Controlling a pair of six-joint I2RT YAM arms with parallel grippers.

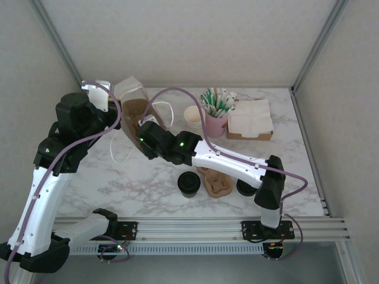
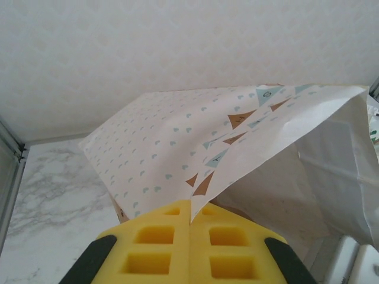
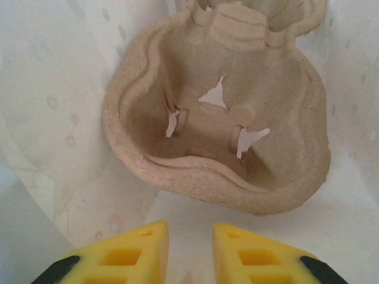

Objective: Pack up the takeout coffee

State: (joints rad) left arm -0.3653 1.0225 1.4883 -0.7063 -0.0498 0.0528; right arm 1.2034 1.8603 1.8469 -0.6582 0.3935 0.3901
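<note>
The takeout coffee (image 1: 188, 183), a small cup with a black lid, stands on the marble table near the front, left of a pulp cup carrier (image 1: 217, 185). My left gripper (image 2: 190, 208) is shut on the top edge of a patterned paper bag (image 2: 177, 136), holding the bag (image 1: 133, 97) open at the back left. My right gripper (image 3: 190, 236) is open inside the bag, its fingers empty and just short of a second pulp carrier (image 3: 219, 118) that lies in the bag. In the top view the right gripper (image 1: 144, 128) reaches into the bag's mouth.
A black round stack (image 1: 245, 188) sits under the right forearm. At the back stand stacked cream paper cups (image 1: 193, 116), a pink cup of stirrers (image 1: 216, 112) and a box of napkins (image 1: 250, 121). White walls close off the table's back and sides.
</note>
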